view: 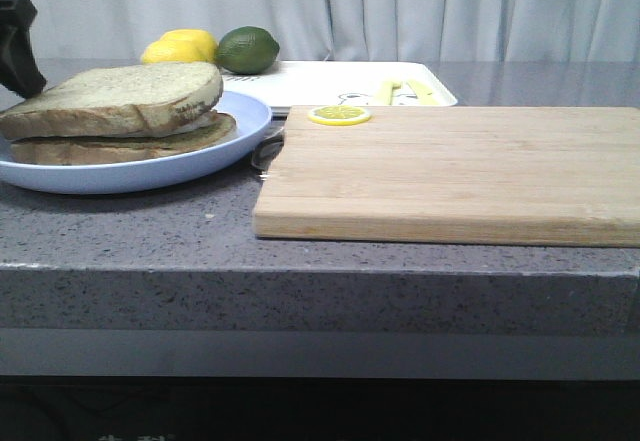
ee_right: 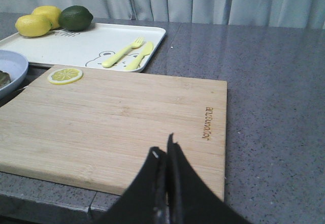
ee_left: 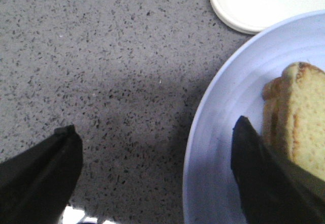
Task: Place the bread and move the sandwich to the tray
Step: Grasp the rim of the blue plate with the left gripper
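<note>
The sandwich [view: 120, 111] is two speckled, tan-crusted slices stacked on the round pale blue plate [view: 150, 171] at the left; the egg is hidden. The top slice is the bread [view: 130, 89]. My left gripper [view: 18, 46] is just behind the plate's left side. In the left wrist view it [ee_left: 155, 132] is open and empty, straddling the plate rim [ee_left: 203, 132], with one finger [ee_left: 264, 173] over the plate beside the slices [ee_left: 299, 117]. The white tray [view: 340, 83] lies at the back. My right gripper [ee_right: 165, 150] is shut and empty above the near edge of the cutting board.
A wooden cutting board [view: 450, 171] lies right of the plate with a lemon slice [view: 339, 114] on its far left corner. Two lemons [view: 180, 47] and a lime [view: 247, 49] sit at the tray's far left. A yellow fork and knife [ee_right: 127, 54] lie on the tray.
</note>
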Robot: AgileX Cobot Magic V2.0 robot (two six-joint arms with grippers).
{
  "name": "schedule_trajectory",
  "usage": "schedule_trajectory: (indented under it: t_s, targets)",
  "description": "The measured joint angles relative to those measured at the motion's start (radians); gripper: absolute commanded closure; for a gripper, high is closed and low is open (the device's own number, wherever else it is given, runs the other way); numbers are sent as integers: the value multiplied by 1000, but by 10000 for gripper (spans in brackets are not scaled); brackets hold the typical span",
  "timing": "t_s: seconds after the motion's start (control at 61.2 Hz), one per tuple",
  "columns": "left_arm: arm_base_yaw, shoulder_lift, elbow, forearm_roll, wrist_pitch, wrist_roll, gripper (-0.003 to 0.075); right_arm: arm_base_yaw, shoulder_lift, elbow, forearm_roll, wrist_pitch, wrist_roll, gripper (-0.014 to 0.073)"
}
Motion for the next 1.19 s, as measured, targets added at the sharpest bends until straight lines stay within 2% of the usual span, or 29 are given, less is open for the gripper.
schedule_trajectory:
  t_s: [0.212,0.294,0.441,0.588,0.686,1.013,1.193]
  targets:
    - [-4,57,-4,0,0,2,154,0,0,0,0,0,0,670]
    - [-4,67,-6,-16,0,2,176,0,0,0,0,0,0,670]
    - [-4,70,-6,-44,0,2,349,0,0,0,0,0,0,670]
    - [-8,71,-8,-61,0,2,610,0,0,0,0,0,0,670]
    - [-8,71,-8,-61,2,2,739,0,0,0,0,0,0,670]
    - [19,69,-48,-180,70,12,739,0,0,0,0,0,0,670]
    - [94,77,-139,-363,192,135,739,0,0,0,0,0,0,670]
